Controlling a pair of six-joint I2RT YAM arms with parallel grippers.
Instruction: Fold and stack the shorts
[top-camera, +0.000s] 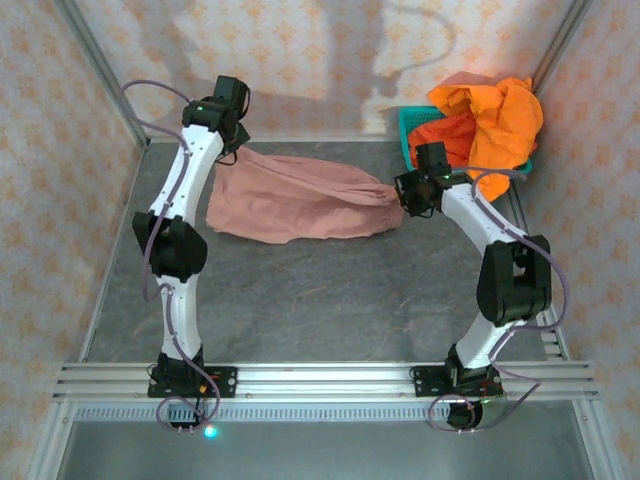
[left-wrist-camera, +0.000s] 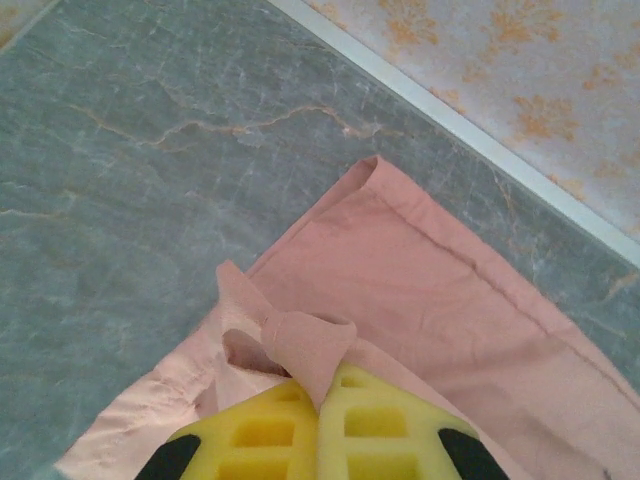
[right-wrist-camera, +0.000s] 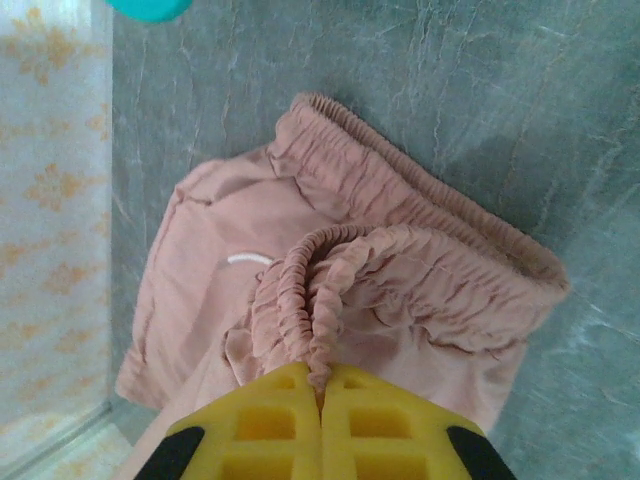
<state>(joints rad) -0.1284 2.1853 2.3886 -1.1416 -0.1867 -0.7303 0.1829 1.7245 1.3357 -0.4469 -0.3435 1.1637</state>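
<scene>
Closest in, the left gripper is clamped shut on a fold of cloth at the leg end of the pink shorts, and the right gripper is clamped on their gathered waistband. The pink shorts are spread between both on the grey table, with a pale drawstring seen beside the waistband. Just beyond the waistband end, a teal basket heaped with orange shorts is partly blocked by the right arm.
</scene>
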